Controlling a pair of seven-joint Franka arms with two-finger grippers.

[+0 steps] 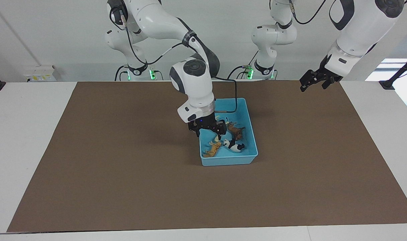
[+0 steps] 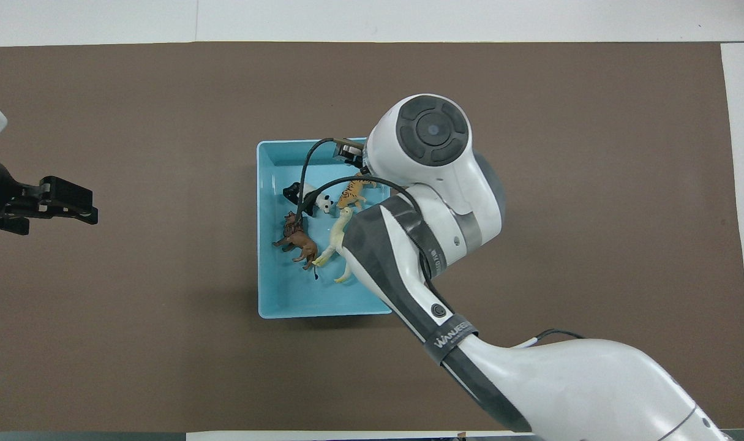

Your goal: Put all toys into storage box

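Right gripper (image 1: 208,128) hangs spread and empty over your storage box (image 2: 267,294); horse (image 2: 336,236), tiger (image 2: 352,193), panda (image 2: 315,199), lion (image 2: 297,240) all inside; nothing left.

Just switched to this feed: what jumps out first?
The light blue storage box mid-mat holds all four toys: horse, tiger, panda, lion. The right claw hangs open over the box's edge; the left claw waits over the mat's side edge at its own end.

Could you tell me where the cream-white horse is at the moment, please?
The horse lies in the blue box, beside the brown lion and nearer to the robots than the panda and tiger.
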